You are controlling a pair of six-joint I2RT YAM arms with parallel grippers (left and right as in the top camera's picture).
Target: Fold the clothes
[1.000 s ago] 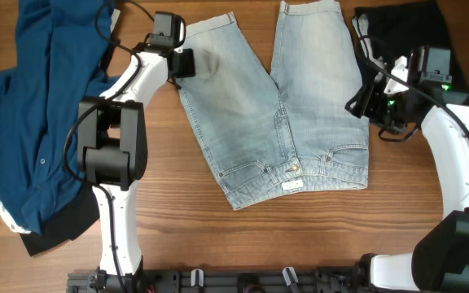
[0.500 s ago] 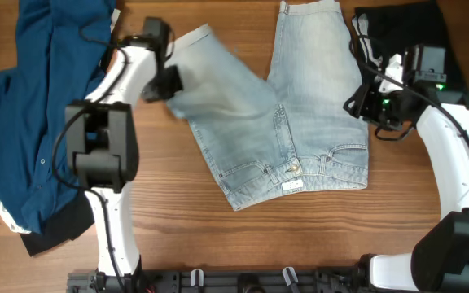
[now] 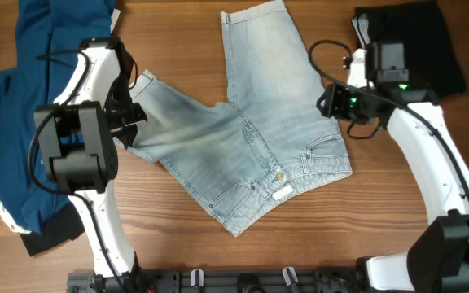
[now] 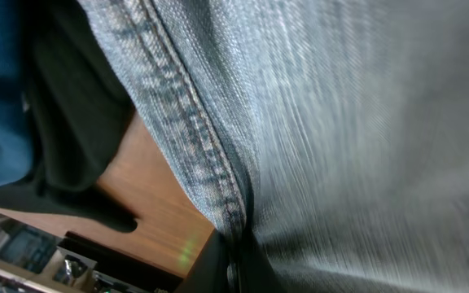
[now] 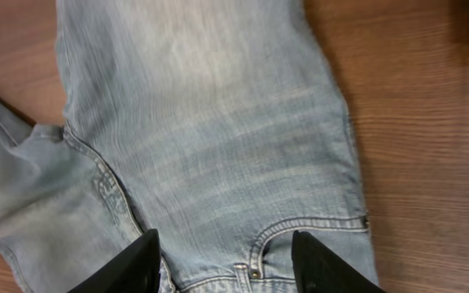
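Clearly, the denim shorts (image 3: 251, 155) have been dragged and turned on the desk (image 3: 381, 228) within the last second. Both legs then pointed toward the far edge with the waistband square to the near edge, whereas now one leg is pulled out sideways toward the dark blue shirt (image 3: 23, 106) and the waistband lies slanted.

The pull was made by the left tool (image 3: 134, 114), which is seen clenched on the hem of that leg. In the left wrist view the stitched hem seam runs straight down into the closed jaws (largely hidden by cloth). The other leg lies flat, pointing to the far edge, and the waistband label faces up.

The right tool (image 3: 330, 102) has been moved inward from beside the black garment (image 3: 422, 41) and is held over the outer edge of the shorts near a front pocket. In the right wrist view its fingers (image 5: 141, 260) are spread wide with nothing between them, and contact with the denim cannot be confirmed.

It is judged that the shorts are being repositioned before any fold, so the task is at an early stage and no fold has been made. The splayed leg would probably need to be carried across onto the other leg, with the waistband side pinned so that the whole garment is not dragged along.
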